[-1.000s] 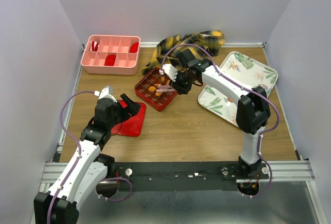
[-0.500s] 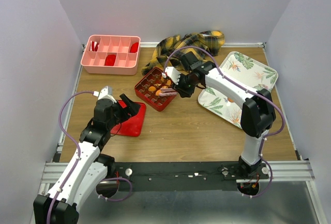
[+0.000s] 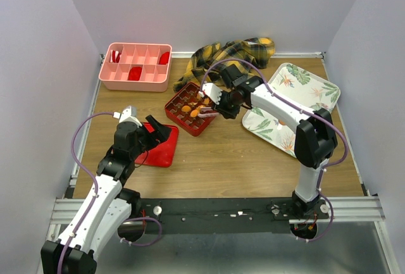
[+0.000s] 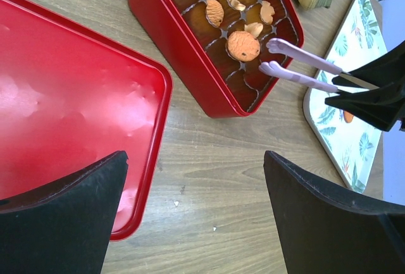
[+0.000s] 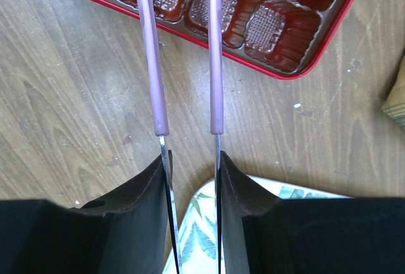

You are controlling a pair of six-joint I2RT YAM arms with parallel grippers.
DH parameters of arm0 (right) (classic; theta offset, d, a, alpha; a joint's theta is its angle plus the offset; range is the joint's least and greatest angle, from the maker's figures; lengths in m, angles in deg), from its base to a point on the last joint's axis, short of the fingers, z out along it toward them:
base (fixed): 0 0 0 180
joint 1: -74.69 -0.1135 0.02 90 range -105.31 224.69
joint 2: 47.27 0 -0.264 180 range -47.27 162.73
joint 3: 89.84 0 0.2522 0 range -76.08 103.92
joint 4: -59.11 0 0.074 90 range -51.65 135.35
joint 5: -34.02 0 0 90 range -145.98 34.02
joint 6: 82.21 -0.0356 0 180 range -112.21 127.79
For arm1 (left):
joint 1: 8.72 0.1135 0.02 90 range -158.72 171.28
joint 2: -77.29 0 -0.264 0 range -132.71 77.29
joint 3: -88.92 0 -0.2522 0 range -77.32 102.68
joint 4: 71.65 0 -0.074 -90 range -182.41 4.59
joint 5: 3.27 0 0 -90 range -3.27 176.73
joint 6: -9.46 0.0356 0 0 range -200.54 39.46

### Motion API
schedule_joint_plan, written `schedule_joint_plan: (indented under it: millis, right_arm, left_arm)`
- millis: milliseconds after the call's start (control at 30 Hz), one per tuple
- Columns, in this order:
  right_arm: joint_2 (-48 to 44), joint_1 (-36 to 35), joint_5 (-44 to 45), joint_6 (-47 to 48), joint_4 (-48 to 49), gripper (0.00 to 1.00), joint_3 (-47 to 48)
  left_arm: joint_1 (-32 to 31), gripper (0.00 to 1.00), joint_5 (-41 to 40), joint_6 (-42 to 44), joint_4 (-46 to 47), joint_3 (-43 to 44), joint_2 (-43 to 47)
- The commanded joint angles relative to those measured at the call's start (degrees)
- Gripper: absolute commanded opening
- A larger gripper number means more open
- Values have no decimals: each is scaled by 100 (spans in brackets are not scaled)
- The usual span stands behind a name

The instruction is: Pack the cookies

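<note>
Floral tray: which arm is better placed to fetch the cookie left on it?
Right. The right hand grips the tongs beside the floral tray holding that cookie; the left hand hangs open over the red lid, farther off.

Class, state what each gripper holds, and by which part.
Right gripper clamps purple-tipped metal tweezers by their bare metal shanks, behind the tips; left gripper, open, holds nothing.

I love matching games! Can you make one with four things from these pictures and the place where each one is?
Things: 1 cookies; 2 pink box; 3 leafy tray; 4 checked cloth.
Places: A far left corner; B right side; C far edge, middle; D in the red gridded box.
Pairs: 1-D; 2-A; 3-B; 4-C.
</note>
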Motion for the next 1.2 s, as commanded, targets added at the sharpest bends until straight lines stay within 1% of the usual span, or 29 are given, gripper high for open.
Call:
schedule_joint_plan:
  millis: [0, 300, 633, 1167]
  right_arm:
    - [93, -57, 189, 226, 166, 41, 350]
    - [243, -75, 145, 419, 104, 41, 543]
    - [208, -101, 136, 674, 87, 42, 438]
    - [384, -207, 268, 912, 69, 43, 526]
  left_arm:
    - [54, 99, -156, 43, -60, -24, 56]
    - [54, 99, -164, 43, -43, 11, -5]
    - [54, 99, -129, 61, 19, 28, -84]
    - [54, 99, -138, 61, 19, 11, -93]
